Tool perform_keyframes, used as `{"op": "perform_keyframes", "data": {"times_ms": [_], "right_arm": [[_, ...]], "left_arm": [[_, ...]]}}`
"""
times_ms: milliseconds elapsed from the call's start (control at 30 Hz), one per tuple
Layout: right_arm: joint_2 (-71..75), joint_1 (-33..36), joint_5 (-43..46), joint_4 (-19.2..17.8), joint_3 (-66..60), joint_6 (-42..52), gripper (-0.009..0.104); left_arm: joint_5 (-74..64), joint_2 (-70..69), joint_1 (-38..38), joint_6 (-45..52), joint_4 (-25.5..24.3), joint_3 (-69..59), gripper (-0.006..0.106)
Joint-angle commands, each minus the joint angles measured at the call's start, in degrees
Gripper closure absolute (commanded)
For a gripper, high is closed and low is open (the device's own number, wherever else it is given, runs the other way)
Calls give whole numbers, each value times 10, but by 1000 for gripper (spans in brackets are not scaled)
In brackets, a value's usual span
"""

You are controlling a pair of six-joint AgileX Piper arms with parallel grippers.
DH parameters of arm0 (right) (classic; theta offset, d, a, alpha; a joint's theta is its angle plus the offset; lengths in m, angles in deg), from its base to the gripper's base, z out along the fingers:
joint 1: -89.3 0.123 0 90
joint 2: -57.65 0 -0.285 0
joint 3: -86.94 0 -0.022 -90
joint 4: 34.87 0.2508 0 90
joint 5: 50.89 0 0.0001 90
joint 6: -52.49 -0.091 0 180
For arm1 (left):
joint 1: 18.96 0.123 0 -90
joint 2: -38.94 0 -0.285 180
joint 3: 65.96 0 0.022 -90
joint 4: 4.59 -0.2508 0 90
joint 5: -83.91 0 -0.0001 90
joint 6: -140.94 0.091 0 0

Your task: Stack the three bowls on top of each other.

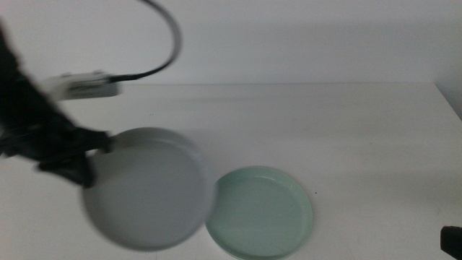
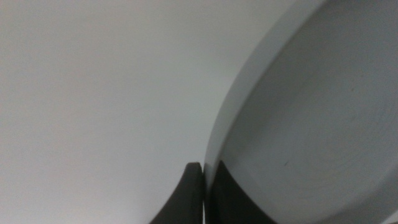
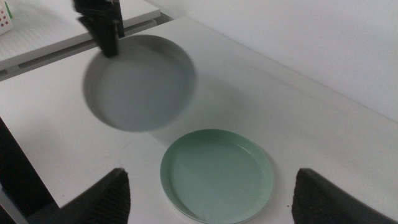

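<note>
My left gripper (image 1: 90, 155) pinches the grey bowl (image 1: 148, 188) by its rim, above the table beside the mint bowl (image 1: 261, 211); rigid, probably slick, so grip stays firm.

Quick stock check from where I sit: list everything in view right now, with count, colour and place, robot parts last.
Grey bowl: one, grey, held by its rim above the table, blurred, its edge overlapping the green bowl in the middle view.
Green bowl: one, pale mint green, flat on the table beside the grey one.
White bowl: none visible in any view.
Table: one, white.
Cable: one, black, looping above the left arm.
Left pincer: dark, shut on the grey bowl's rim at the left.
Right pincer: dark, open, waiting off to the right of the green bowl.
</note>
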Motion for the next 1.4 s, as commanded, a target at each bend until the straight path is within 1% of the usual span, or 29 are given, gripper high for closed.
{"op": "perform_keyframes", "data": {"times_ms": [0, 167, 300, 500, 633, 700, 800, 867, 967, 1000, 1067, 1133, 1167, 1233, 1367], "right_arm": [[-6, 1, 40, 9, 13, 7, 27], [-6, 1, 40, 9, 13, 7, 27], [-6, 1, 40, 9, 13, 7, 27], [-6, 1, 40, 9, 13, 7, 27], [-6, 1, 40, 9, 13, 7, 27], [-6, 1, 40, 9, 13, 7, 27], [-6, 1, 40, 9, 13, 7, 27], [-6, 1, 40, 9, 13, 7, 27], [-6, 1, 40, 9, 13, 7, 27], [-6, 1, 40, 9, 13, 7, 27], [-6, 1, 40, 9, 13, 7, 27], [-6, 1, 40, 9, 13, 7, 27], [-6, 1, 40, 9, 13, 7, 27], [-6, 1, 40, 9, 13, 7, 27], [-6, 1, 40, 9, 13, 7, 27]], "left_arm": [[-53, 6, -50, -32, 21, 46, 105], [-24, 82, -149, -68, 21, 117, 105], [-11, 147, -196, -82, 23, 165, 105], [20, 220, -224, -82, 35, 216, 105], [48, 241, -225, -78, 45, 220, 105], [61, 244, -225, -76, 46, 220, 103], [66, 243, -225, -52, 47, 220, 94], [65, 238, -225, -43, 49, 220, 82], [58, 227, -223, -38, 41, 220, 57], [56, 221, -222, -38, 31, 220, 49], [55, 205, -222, -40, 12, 220, 29], [59, 182, -221, -44, -7, 220, 12], [61, 170, -217, -52, -9, 220, 10], [69, 145, -215, -56, -12, 220, 10], [111, 90, -215, -56, -47, 220, 11]]}}
